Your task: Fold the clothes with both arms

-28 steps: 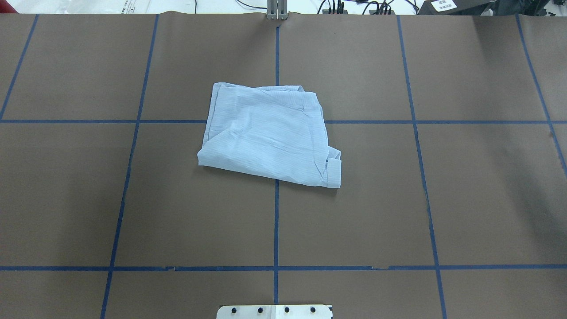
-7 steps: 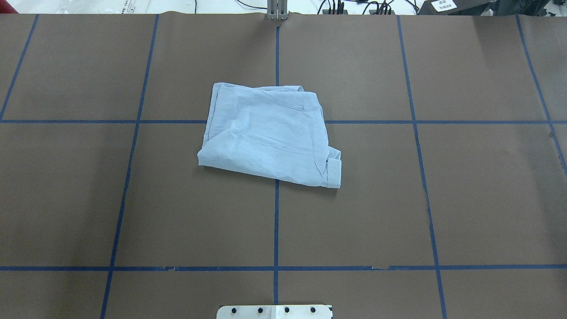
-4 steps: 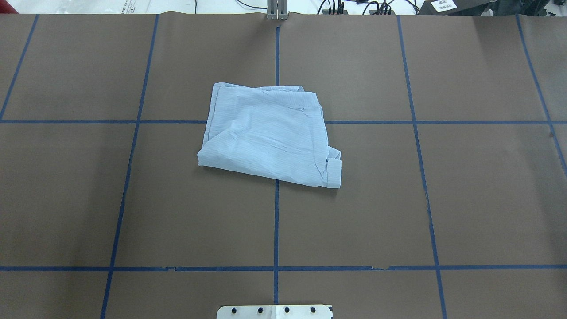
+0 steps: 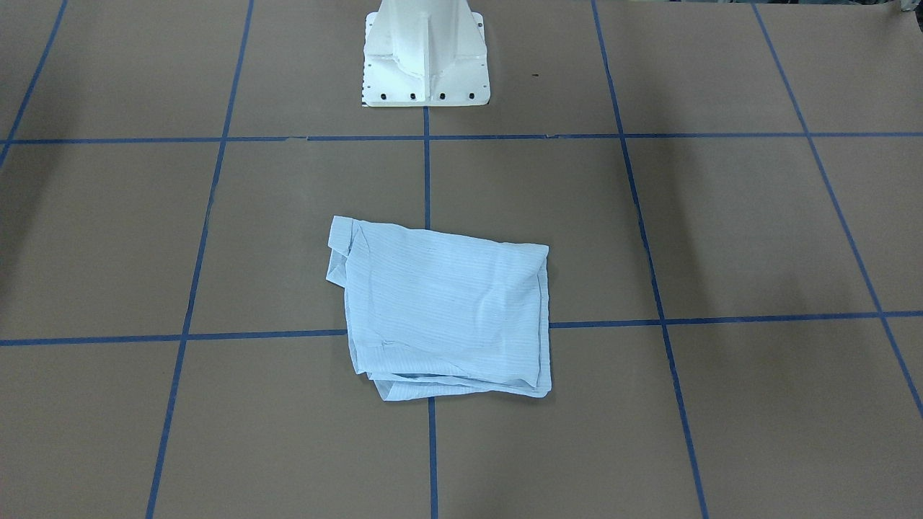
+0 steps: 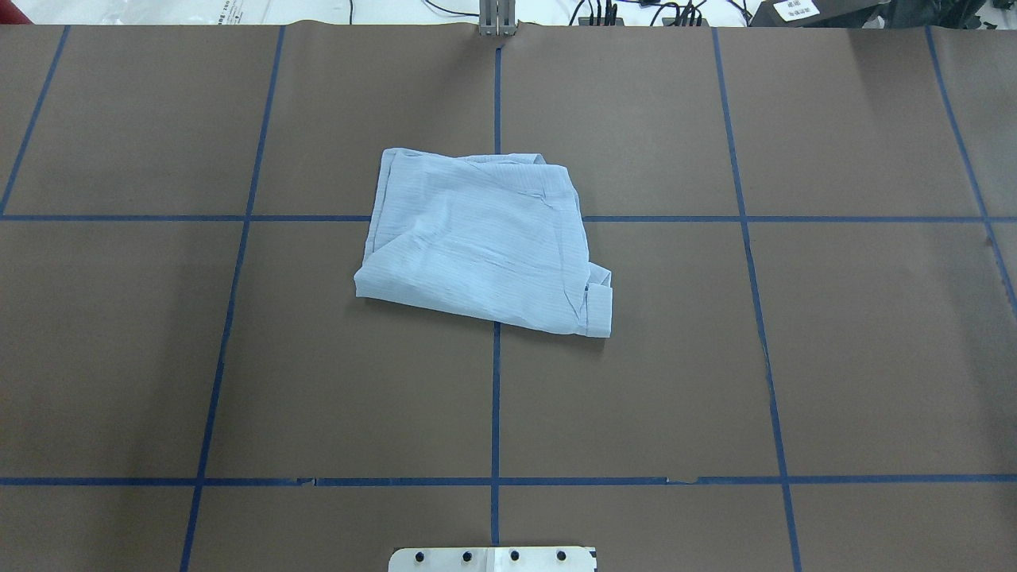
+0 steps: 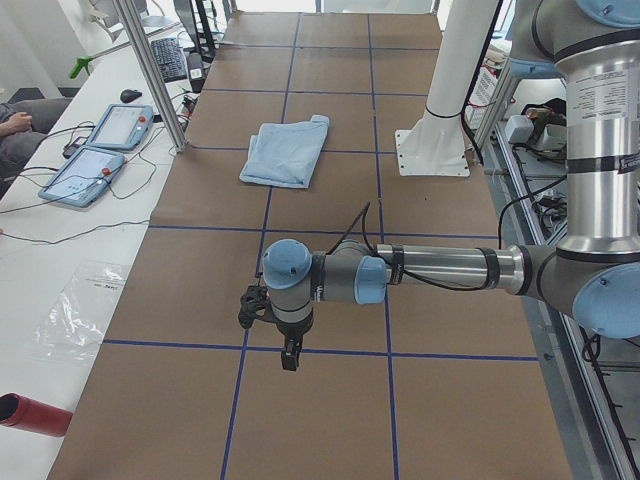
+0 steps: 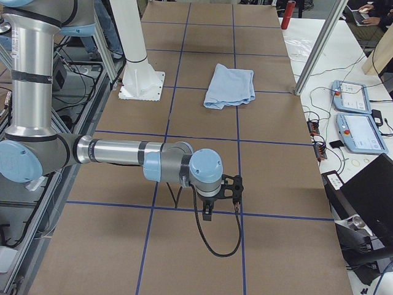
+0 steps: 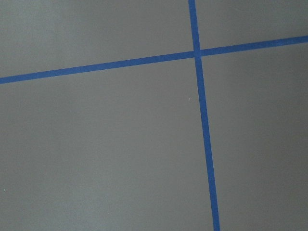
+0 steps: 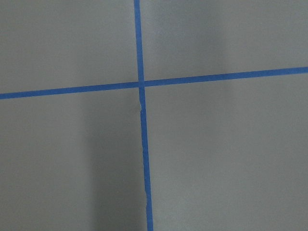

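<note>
Brown paper covers the table (image 5: 794, 357). The fold looks finished, so the left claw (image 6: 289, 352) and right claw (image 7: 207, 212) do best hanging well apart from the shirt (image 5: 477, 246) at the table's middle; whether either is wide or narrow cannot be told. The shirt is a pale blue, rumpled packet, one cuff (image 5: 599, 311) jutting out.

Left arm (image 6: 440, 268): upper segment is held upright at the right edge of the left-side view, forearm is stretched out level, wrist is turned downward.
Left gripper (image 6: 289, 356): pointed straight down; the jaws' state cannot be told.
Right arm (image 7: 116, 152): posed likewise, upright segment at the left edge of the right-side view, forearm level.
Right gripper (image 7: 207, 215): pointed straight down; state cannot be told.
</note>
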